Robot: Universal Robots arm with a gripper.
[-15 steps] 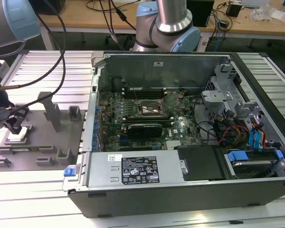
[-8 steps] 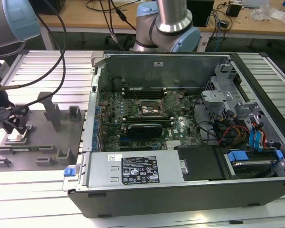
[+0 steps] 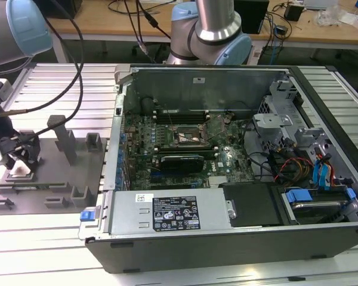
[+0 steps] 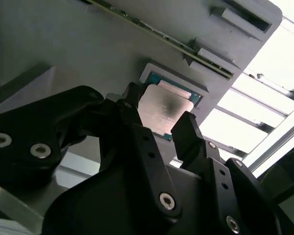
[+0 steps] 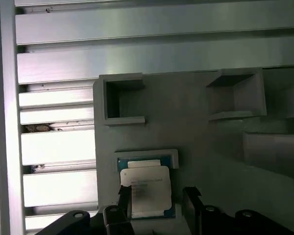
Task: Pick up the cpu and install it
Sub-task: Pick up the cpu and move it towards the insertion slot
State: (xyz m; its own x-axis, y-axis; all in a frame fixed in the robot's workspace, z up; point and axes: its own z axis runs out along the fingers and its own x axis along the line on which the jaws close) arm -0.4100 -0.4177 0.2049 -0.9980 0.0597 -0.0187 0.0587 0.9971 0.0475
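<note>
Currently the cpu [image 5: 146, 188] lies flat in a shallow square pocket [image 5: 147, 154] of the grey fixture plate [image 3: 53, 179], silvery top facing up. The plate sits on the slatted table at the exterior view's left. Beside it, the open computer case [image 3: 227, 247] holds the motherboard [image 3: 167, 140] with its dark socket [image 3: 191, 137], well apart from the chip. The gripper [image 4: 159, 110] hangs low over the pocket, its black fingers [image 5: 191, 196] spread to either side of the cpu. Whether they touch its edges cannot be told.
</note>
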